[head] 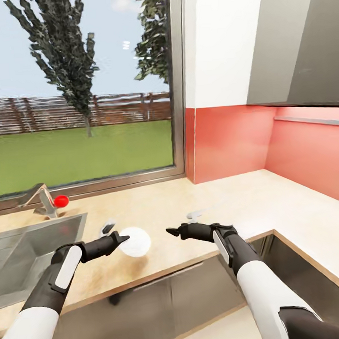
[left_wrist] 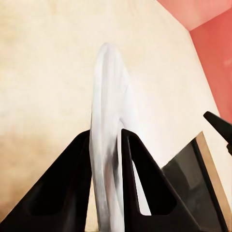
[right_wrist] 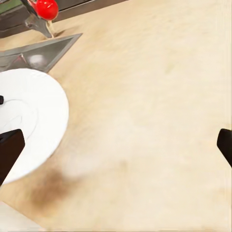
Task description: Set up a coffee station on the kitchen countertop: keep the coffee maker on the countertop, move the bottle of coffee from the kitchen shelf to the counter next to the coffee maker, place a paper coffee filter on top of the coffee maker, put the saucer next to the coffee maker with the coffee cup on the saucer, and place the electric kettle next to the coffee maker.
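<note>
White round saucer [head: 135, 241], held on edge above the pale countertop [head: 252, 204], near its front edge

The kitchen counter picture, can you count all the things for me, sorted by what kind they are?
Saucers: 1, the white saucer held on edge by the left gripper
Grippers: 2, left and right gripper
Sinks: 1, the steel sink
Faucets: 1, the faucet with a red knob
Windows: 1, the window
Wall cabinets: 1, the grey cabinet
Total: 7
</note>
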Controlling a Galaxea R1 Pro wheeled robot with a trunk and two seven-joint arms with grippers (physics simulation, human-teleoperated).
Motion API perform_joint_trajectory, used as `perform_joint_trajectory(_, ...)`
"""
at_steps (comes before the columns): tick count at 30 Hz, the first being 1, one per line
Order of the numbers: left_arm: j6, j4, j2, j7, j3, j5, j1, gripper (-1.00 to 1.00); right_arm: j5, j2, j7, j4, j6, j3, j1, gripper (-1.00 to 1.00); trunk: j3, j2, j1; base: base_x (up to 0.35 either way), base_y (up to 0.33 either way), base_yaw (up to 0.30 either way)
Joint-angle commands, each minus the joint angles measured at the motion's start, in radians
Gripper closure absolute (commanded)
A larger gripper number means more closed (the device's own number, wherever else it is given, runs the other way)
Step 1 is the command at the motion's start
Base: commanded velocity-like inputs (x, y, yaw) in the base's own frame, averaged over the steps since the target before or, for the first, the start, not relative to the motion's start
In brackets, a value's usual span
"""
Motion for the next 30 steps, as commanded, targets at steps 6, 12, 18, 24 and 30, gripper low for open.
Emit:
perform_joint_trajectory(6, 0.005, 0.0, 0.001, -0.005, 0.005, -0.004, -0.001, 1.0, 0.011, 0.002, 0.009, 0.0, 0.006, -0.009, -0.001, -1.0, 0.004, -0.002, 0.0, -0.334, 0.11, 0.218)
perform_joint_trajectory(12, 0.004, 0.0, 0.001, -0.005, 0.006, -0.004, -0.001, 1.0, 0.013, 0.002, 0.007, 0.008, 0.005, -0.007, 0.0, -1.0, 0.011, -0.002, 0.0, -0.334, 0.11, 0.213)
perform_joint_trajectory(18, 0.005, 0.0, 0.001, -0.005, 0.009, -0.004, -0.001, 1.0, 0.014, 0.002, 0.005, 0.07, -0.014, -0.008, 0.001, -1.0, 0.018, -0.002, 0.0, -0.334, 0.11, 0.168)
perform_joint_trajectory(24, 0.004, 0.0, 0.0, -0.031, 0.007, -0.004, -0.002, 1.0, 0.019, -0.008, 0.006, 0.126, -0.08, -0.007, 0.013, -1.0, 0.026, -0.002, 0.0, -0.333, 0.11, 0.149)
perform_joint_trajectory(30, 0.004, 0.007, 0.001, -0.04, 0.007, -0.005, -0.002, 1.0, 0.02, -0.04, 0.005, 0.332, -0.145, -0.006, 0.029, -1.0, 0.035, -0.002, 0.0, -0.333, 0.11, 0.106)
